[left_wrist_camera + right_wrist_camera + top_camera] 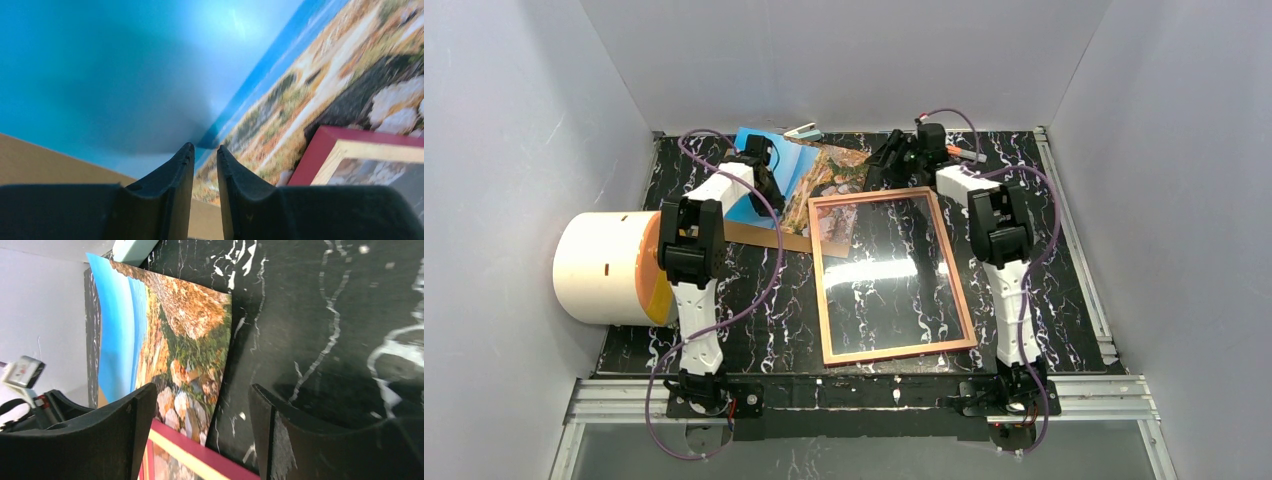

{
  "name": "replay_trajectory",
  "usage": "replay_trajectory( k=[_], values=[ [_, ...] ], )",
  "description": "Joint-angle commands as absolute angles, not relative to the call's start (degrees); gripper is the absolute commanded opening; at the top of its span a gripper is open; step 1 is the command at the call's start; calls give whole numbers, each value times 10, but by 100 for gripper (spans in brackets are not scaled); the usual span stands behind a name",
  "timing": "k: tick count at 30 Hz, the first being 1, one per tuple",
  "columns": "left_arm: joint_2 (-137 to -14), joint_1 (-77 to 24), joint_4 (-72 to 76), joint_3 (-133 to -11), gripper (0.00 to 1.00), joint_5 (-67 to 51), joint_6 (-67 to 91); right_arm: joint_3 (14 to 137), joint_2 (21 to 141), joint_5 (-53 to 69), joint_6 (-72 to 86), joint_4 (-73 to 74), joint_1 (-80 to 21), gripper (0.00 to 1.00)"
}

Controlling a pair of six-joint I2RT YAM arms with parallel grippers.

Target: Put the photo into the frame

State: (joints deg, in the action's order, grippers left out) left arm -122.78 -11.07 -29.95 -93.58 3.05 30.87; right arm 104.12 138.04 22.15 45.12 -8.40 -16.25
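Your left gripper [203, 149] has its fingers [175, 175] all but pressed together, with only a thin slit between the tips. They point down at the near edge of the photo [125, 65], right where the blue sky meets the shoreline. From this close I can't tell whether the tips actually bear on the print.

Just under that edge you've got the brown backing board [30, 160] poking out towards you. Off to the right, the corner of the frame [345, 137] lies over the rocky part of the print.

Over to your right gripper [202, 390]: it's spread wide, empty, and hangs above the print's right corner and the black marbled desk [325, 315].

From above, the photo [824, 170] lies picture side up at the far edge of the desk, left of the middle and turned askew. Its left part rests on the backing board [749, 235], and the left arm covers some of the blue.

The frame [900, 352] lies flat in the middle of the desk, reaching towards the near edge, with the marble showing through its pane. Only its far left corner overlaps the print.

A white roll [604, 268] lies on its side at the left edge. A small pale object [802, 131] sits at the far edge, just behind the print.
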Motion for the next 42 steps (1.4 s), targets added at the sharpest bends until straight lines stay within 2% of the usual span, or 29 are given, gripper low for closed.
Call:
replay_trajectory(
  k=[1, 8, 15, 18, 25, 32, 38, 42],
  values=[
    [-1235, -105, -313, -976, 22, 3, 286, 1086, 1410, 184, 493, -171, -188, 75],
    [-1262, -104, -324, -999, 21, 7, 289, 1141, 1464, 81, 491, -130, -213, 74],
    [-1264, -104, -315, -979, 20, 0, 308, 1163, 1488, 47, 497, -109, -214, 74],
    [-1257, -104, -314, -967, 20, 7, 304, 1162, 1496, 82, 495, -158, -212, 75],
    [-1250, -105, -314, -952, 20, 5, 301, 1113, 1502, 240, 545, -348, -208, 69],
    [-1254, -105, -317, -953, 20, 0, 307, 1061, 1461, 244, 549, -370, -208, 64],
    [-1259, -105, -325, -952, 20, 0, 302, 1040, 1444, 248, 539, -413, -205, 70],
    [-1261, -104, -329, -951, 20, 0, 301, 1038, 1436, 248, 538, -416, -204, 68]
  ],
)
